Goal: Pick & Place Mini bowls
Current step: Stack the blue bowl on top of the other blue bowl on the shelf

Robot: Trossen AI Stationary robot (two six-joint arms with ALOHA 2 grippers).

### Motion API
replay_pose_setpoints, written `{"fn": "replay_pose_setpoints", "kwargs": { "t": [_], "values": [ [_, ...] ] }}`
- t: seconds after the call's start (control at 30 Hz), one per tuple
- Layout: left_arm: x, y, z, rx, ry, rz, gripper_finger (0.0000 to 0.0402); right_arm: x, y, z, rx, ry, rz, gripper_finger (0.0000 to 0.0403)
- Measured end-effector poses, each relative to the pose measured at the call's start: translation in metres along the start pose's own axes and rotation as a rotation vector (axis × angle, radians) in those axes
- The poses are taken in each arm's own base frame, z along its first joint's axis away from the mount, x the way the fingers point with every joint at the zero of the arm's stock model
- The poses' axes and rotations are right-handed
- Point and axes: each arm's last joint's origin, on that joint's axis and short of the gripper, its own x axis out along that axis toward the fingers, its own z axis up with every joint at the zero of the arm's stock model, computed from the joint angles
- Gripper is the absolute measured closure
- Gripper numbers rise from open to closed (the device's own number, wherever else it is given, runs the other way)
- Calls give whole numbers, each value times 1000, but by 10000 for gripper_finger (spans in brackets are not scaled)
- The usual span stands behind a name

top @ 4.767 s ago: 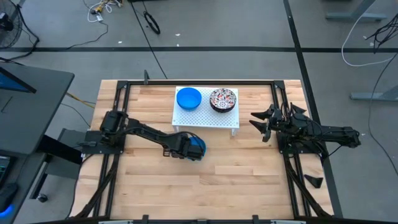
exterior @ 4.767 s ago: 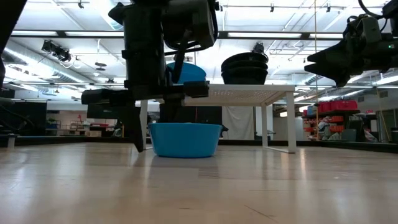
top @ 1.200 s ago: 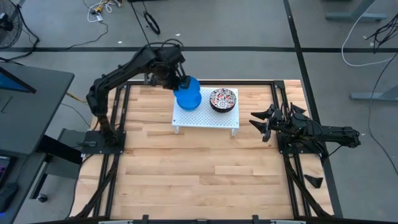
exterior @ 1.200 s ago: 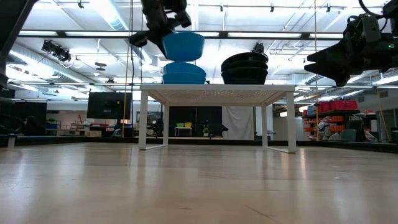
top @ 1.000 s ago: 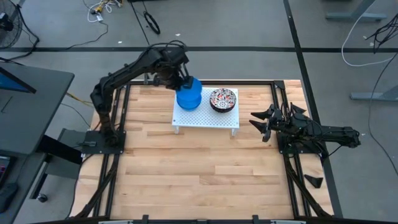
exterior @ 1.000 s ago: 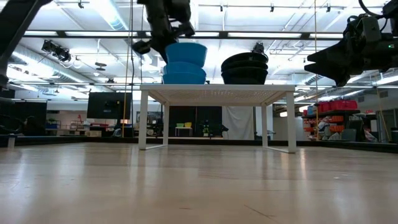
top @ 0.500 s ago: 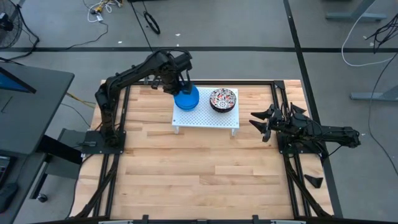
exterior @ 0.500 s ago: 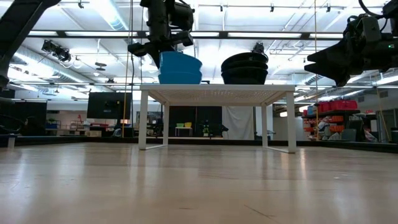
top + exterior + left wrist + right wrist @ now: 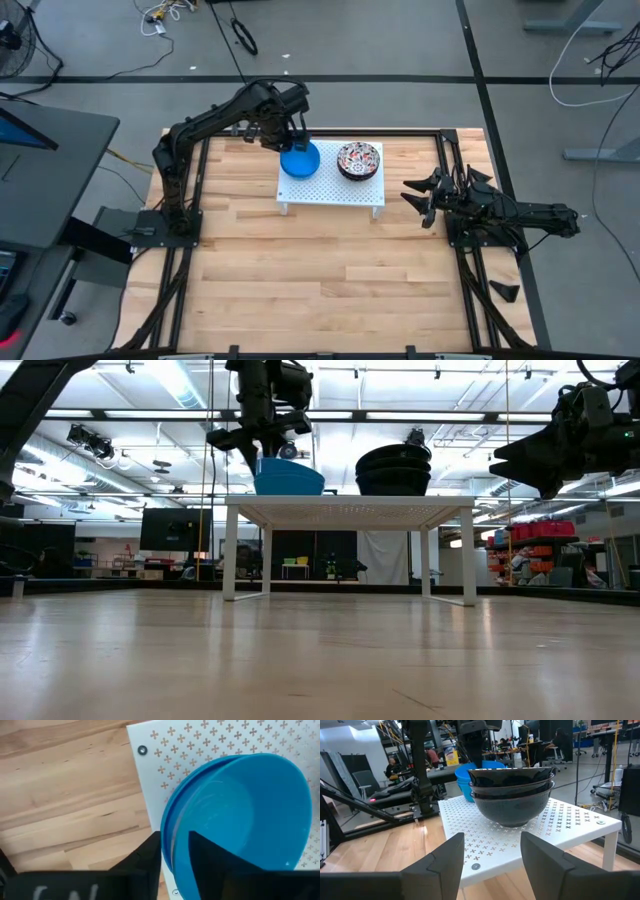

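Reaching over the white perforated rack (image 9: 331,186), the left tool (image 9: 296,140) straddled the rim of the stacked bright blue mini bowls (image 9: 300,160), fingers slightly parted. Just beside stood the stacked floral-patterned mini bowls (image 9: 359,160). The right tool (image 9: 420,197) waited open at the wooden table's (image 9: 320,270) edge.

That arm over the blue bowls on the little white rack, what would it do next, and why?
Probably finish spreading its fingers and lift straight up. The left gripper straddles the rim of the top blue bowl, which already sits nested in the blue stack on the white rack. That bowl looks placed, so a clean release and rise should avoid dragging it off. The right gripper waits beside the rack.
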Motion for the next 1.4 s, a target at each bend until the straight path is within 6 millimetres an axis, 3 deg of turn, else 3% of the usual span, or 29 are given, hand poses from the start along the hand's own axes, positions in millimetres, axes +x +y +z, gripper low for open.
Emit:
{"fn": "replay_pose_setpoints", "kwargs": {
  "t": [0.27,0.5,1.1,1.4],
  "values": [
    [-15,1,0,19,-29,-27,252,0,0,0,0,0,0,207],
    [-37,-4,-3,36,-87,-89,254,0,0,0,0,0,0,207],
    [-2,-12,-16,112,-45,45,266,0,0,0,0,0,0,207],
    [-1,-12,-14,107,-94,77,266,0,0,0,0,0,0,207]
  ]
}}
